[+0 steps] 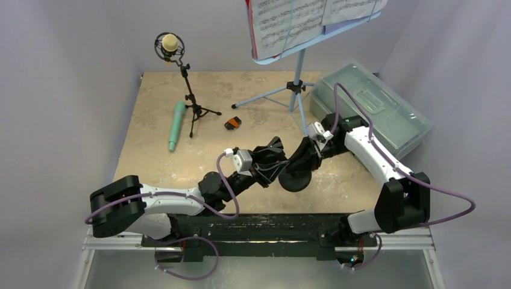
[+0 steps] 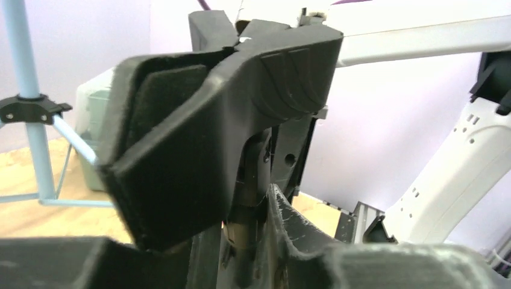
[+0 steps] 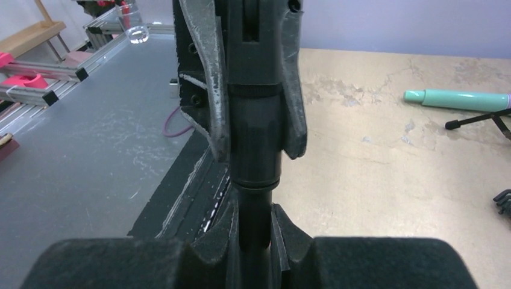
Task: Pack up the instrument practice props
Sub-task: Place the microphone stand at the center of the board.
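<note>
Far left: a teal microphone (image 1: 176, 125) is lying flat on the beige stone-pattern table (image 1: 181, 171), just beside the feet of the black tripod (image 1: 194, 111). The tripod is standing upright and carrying the beige microphone (image 1: 170, 43) in a round black cradle at its top. A small black-and-orange object (image 1: 233, 123) is sitting on the table right of the tripod, apart from it.

Centre: the left gripper (image 1: 278, 161) is reaching in from the left onto the black round-base pole (image 1: 296, 180). In the right wrist view its scuffed fingers (image 3: 211, 90) are pressing on both sides of the shaft, so it is pinching it. The right gripper (image 1: 299, 160) is coming in from the right, its jaws clamping the same shaft just beside the left one's fingers. The pole's disc base is showing on the near side of both grippers. Can't tell if it is touching the table.

Behind them the light-blue music rack (image 1: 299, 75) is standing on its tripod legs, holding white music sheets (image 1: 301, 21).

Far right: a translucent grey-green plastic box (image 1: 385, 120) is sitting with its lid on, just beside the rack's legs.
</note>
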### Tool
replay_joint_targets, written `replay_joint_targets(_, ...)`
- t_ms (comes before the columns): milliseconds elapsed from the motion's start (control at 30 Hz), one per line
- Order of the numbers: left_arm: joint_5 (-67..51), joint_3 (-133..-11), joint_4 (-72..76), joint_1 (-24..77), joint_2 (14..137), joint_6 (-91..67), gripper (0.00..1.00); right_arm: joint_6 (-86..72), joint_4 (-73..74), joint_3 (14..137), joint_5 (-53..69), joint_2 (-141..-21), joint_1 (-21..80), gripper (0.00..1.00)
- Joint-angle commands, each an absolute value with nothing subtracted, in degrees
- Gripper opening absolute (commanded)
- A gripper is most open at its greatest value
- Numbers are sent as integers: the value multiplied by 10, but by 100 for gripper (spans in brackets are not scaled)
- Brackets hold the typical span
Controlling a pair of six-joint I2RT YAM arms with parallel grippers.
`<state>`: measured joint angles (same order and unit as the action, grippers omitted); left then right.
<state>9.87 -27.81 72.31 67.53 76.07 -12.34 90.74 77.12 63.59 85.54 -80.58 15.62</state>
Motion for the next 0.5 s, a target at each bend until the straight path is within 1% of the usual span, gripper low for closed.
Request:
replay_joint_targets(0, 85, -304, 750, 676, 767, -110, 9, 922, 783, 637, 936, -796, 152, 3)
replay_joint_targets(33, 86, -302, 743, 676, 765, -113, 0, 923, 783, 636, 935, -796, 152, 10)
replay_joint_targets(67, 88, -300, 737, 676, 759, -115, 0, 923, 783, 635, 934, -797, 150, 19)
replay_joint_targets(133, 101, -294, 715, 675, 742, -118, 0, 930, 784, 631, 926, -797, 145, 45)
replay_joint_targets(200, 124, -290, 683, 672, 711, -120, 0, 934, 783, 629, 917, -798, 138, 67)
replay_joint_targets(267, 151, -284, 637, 665, 672, -122, 0, 933, 784, 631, 904, -799, 130, 83)
replay_joint_targets(333, 175, -278, 584, 652, 632, -128, 0, 927, 783, 633, 891, -800, 120, 96)
replay_joint_targets(367, 184, -275, 554, 644, 612, -131, 0, 920, 782, 635, 884, -803, 115, 99)
replay_joint_targets(400, 191, -273, 520, 634, 591, -133, 0, 907, 775, 638, 876, -805, 110, 99)
replay_joint_targets(467, 206, -270, 435, 611, 550, -139, 0, 823, 728, 641, 857, -812, 99, 99)
